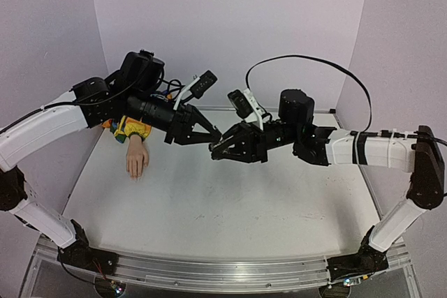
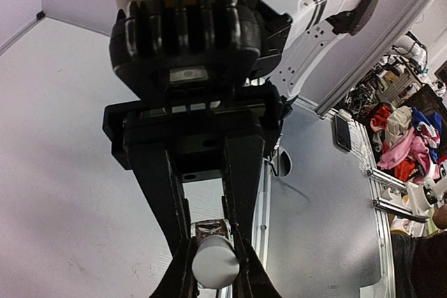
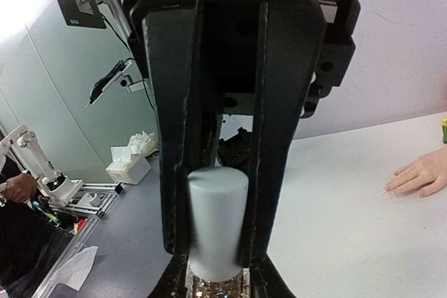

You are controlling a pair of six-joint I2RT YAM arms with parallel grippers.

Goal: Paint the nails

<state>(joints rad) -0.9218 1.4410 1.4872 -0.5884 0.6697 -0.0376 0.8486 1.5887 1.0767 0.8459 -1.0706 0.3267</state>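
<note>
The pale mannequin hand (image 1: 136,160) lies palm down at the table's far left, and its rainbow sleeve (image 1: 133,129) runs under my left arm. Its nails (image 3: 392,188) are too small to make out. Both grippers meet tip to tip in mid-air over the table's middle, to the right of the hand. My left gripper (image 2: 215,271) is shut on the glittery body of a small bottle. Facing it, my right gripper (image 3: 218,285) is shut on the white cap. The cap (image 3: 218,221) looks slightly blurred.
Lilac walls (image 1: 230,26) enclose the white table (image 1: 230,207) at the back and on both sides. A metal rail (image 1: 209,273) runs along the near edge. Beyond the table are a tissue box (image 3: 129,165) and a heap of coloured clothes (image 2: 401,137).
</note>
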